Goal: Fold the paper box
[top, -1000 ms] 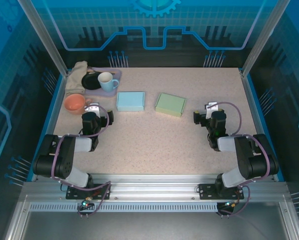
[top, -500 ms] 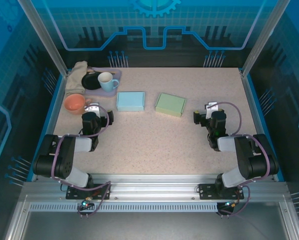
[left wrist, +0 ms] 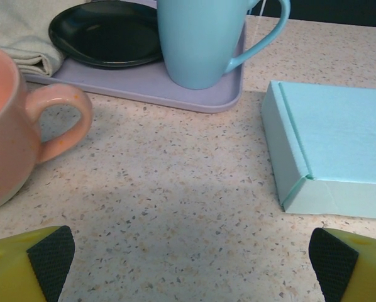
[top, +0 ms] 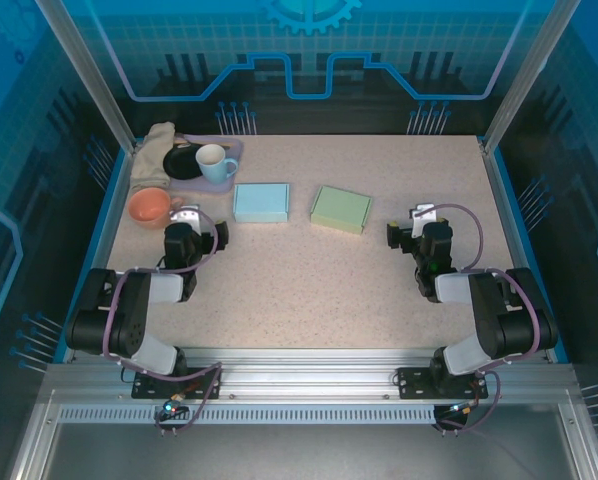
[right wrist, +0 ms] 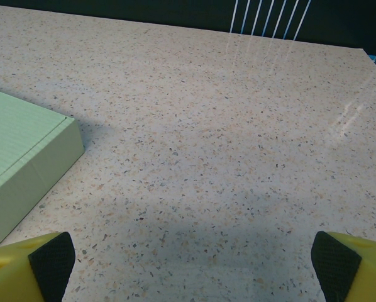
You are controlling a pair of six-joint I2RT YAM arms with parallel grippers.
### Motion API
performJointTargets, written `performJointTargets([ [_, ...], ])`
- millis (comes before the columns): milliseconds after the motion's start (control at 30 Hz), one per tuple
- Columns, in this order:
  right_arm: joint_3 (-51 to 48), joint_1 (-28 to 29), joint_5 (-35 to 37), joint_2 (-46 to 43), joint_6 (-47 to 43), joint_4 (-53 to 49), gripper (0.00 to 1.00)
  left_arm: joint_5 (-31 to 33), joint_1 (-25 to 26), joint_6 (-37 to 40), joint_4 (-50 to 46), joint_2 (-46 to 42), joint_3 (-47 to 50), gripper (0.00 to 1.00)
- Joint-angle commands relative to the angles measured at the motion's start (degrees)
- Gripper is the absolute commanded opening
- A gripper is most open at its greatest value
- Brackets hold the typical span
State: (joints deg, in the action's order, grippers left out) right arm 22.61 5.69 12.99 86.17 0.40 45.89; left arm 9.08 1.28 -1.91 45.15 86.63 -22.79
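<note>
On your speckled, stone-look table (top: 309, 280) lay two flat, matte paper boxes at mid-table: a pale blue box (top: 261, 202) and a green box (top: 340, 209), both folded shut. You had two glossy mugs, a blue mug (left wrist: 197, 38) and a pink mug (left wrist: 12, 126), one black saucer (left wrist: 106, 34), one lavender tray (left wrist: 144, 88). Your left claw (left wrist: 191, 258) and right claw (right wrist: 188, 261) gaped, empty. Glassy blue panels (top: 309, 60) walled the cell.

No readable text, label or number appears anywhere.
</note>
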Motion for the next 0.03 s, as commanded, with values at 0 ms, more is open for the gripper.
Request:
performJointTargets([
  [0, 0.84, -0.45, -0.4, 0.05, 0.56, -0.01, 1.0, -3.46, -0.4, 1.61, -0.3, 0.29, -1.04, 0.99],
])
